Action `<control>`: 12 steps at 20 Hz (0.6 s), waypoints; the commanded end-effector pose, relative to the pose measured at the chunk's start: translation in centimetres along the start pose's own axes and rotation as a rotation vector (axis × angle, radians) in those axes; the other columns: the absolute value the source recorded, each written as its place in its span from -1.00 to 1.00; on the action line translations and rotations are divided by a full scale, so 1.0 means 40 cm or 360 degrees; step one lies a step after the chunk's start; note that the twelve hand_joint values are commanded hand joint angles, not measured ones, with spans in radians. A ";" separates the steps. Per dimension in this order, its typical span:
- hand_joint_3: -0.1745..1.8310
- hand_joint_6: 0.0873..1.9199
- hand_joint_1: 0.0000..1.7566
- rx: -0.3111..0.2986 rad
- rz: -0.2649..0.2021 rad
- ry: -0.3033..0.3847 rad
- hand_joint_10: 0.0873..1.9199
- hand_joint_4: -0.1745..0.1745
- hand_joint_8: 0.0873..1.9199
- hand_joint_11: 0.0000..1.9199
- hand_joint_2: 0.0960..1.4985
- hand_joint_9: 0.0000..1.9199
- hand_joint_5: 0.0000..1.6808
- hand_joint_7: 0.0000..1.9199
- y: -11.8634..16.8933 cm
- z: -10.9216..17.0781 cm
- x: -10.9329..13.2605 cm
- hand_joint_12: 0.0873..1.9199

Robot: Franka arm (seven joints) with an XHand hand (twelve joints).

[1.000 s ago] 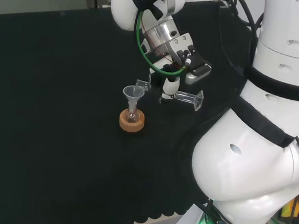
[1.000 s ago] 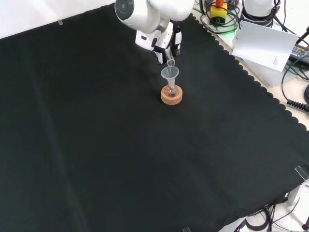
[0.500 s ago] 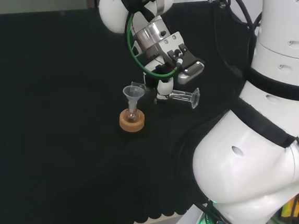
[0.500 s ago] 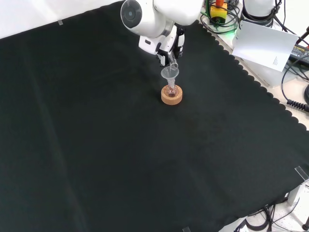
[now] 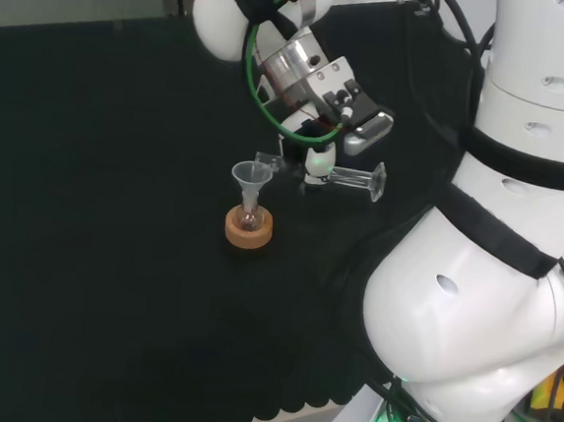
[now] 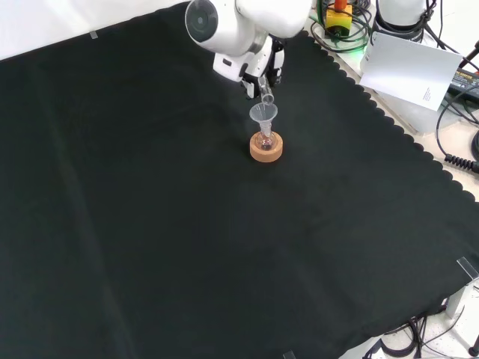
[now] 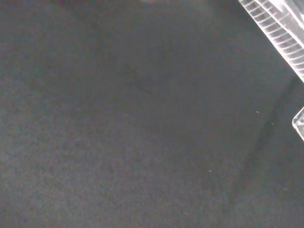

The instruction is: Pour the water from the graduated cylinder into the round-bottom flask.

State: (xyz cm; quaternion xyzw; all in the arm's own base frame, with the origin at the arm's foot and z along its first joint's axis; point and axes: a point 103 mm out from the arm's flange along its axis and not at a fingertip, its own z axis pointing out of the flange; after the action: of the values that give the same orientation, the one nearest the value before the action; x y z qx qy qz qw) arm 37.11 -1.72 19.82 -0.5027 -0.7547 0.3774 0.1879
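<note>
The hand [image 5: 317,161] is shut on a clear graduated cylinder [image 5: 349,178], which lies about level above the cloth. In the head view the cylinder's mouth end [image 5: 264,159] sits just right of and slightly above a clear funnel [image 5: 251,176]. The funnel stands in a small round-bottom flask [image 5: 250,218] on a cork ring [image 5: 249,231]. From the front, the hand [image 6: 257,69] comes in over the funnel [image 6: 263,114], with the cylinder's mouth [image 6: 266,96] right above the funnel's rim. The flask [image 6: 264,140] rests in its cork ring [image 6: 266,150]. The wrist view catches the cylinder's ribbed scale [image 7: 280,33].
The arm's big white links [image 5: 483,288] stand at the right of the head view. In the front view the cloth's scalloped edge [image 6: 397,127] runs down the right, with a white sheet [image 6: 412,67] and cables [image 6: 460,142] beyond it.
In the head view the hand and cylinder drifted left half a second ago and have come back right and slightly up. The cylinder stays about level by the funnel; flask and stand are unmoved.
</note>
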 end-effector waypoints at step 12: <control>-0.84 0.09 0.26 -0.0004 -0.0010 -0.0011 -1.00 -0.57 -0.71 0.39 0.51 0.49 0.13 0.27 -0.016 0.000 -0.017 -0.32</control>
State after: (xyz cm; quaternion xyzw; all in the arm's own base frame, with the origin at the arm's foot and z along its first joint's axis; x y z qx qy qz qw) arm 37.05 -2.12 20.24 -0.4990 -0.7571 0.3794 0.1838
